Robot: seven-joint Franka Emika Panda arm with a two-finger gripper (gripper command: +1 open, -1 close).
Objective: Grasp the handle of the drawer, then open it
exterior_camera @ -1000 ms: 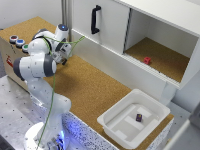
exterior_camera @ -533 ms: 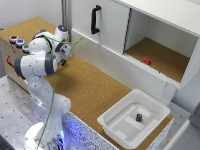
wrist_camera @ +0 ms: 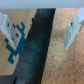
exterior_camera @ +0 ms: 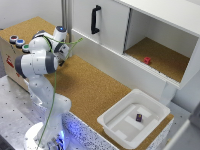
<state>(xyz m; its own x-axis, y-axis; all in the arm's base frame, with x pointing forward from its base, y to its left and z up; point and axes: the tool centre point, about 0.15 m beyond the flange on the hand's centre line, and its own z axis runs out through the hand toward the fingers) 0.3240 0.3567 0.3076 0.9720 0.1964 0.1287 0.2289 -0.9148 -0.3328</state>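
One handle point(exterior_camera: 95, 19) is a short black vertical bar on the white sliding door of the cabinet point(exterior_camera: 109, 31), at the back of the exterior view. My gripper point(exterior_camera: 63, 57) hangs low over the cork surface point(exterior_camera: 90, 87) at the exterior view's left, right at another black handle, and the arm partly hides it there. In the wrist view the gripper point(wrist_camera: 40, 27) is open: two pale fingers point(wrist_camera: 75, 30) stand wide apart with nothing held. Below them lie cork and a dark band point(wrist_camera: 35, 50). The dark band is the handle, between the fingers.
A box with coloured buttons point(exterior_camera: 15, 42) sits beside the arm at the exterior view's left. An open cork-floored compartment point(exterior_camera: 165, 62) holds a small red object point(exterior_camera: 147, 60). A white tub point(exterior_camera: 120, 131) with a small dark item point(exterior_camera: 139, 117) stands at the front right.
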